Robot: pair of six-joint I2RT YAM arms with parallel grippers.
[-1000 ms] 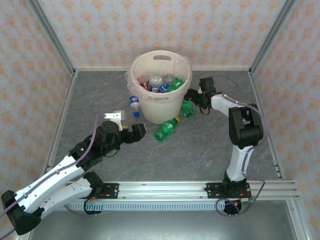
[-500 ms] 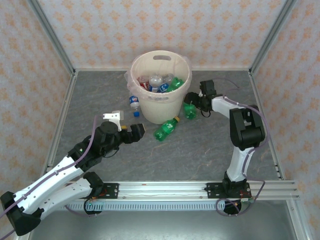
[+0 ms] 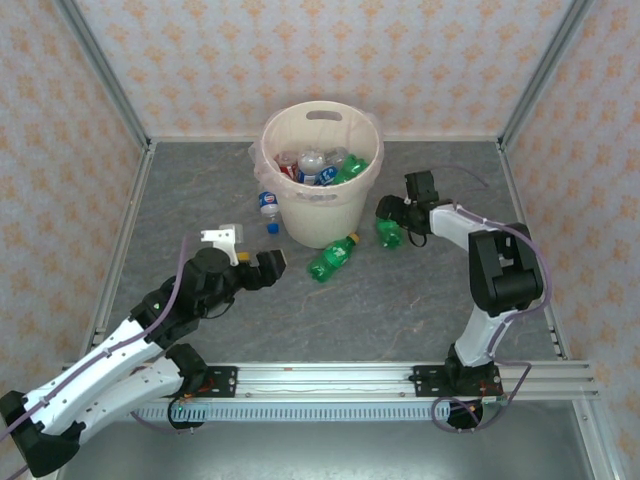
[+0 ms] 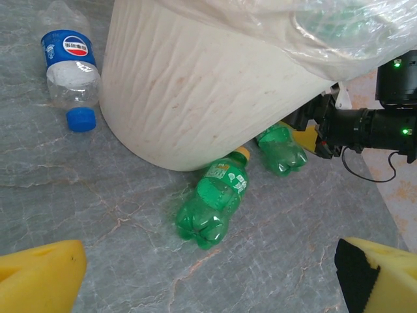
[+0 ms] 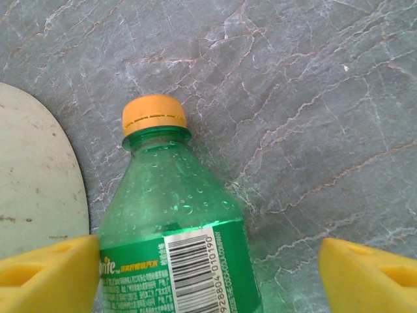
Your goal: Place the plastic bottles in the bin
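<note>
Your left arm [image 3: 120, 345] lies stretched low from its base toward the middle, forearm angled up and right. Your left pincer [image 3: 262, 265] stands spread wide, its yellow pads [image 4: 39, 277] sitting at the bottom corners of the wrist view. Your right arm [image 3: 495, 280] rises upright, folds at the elbow and reaches left and low. Your right pincer [image 3: 390, 215] is parted too, its two pads well apart.

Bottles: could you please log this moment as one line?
left gripper open, empty | right gripper open, straddling green bottle beside bin | clear bottle, second green bottle loose
</note>
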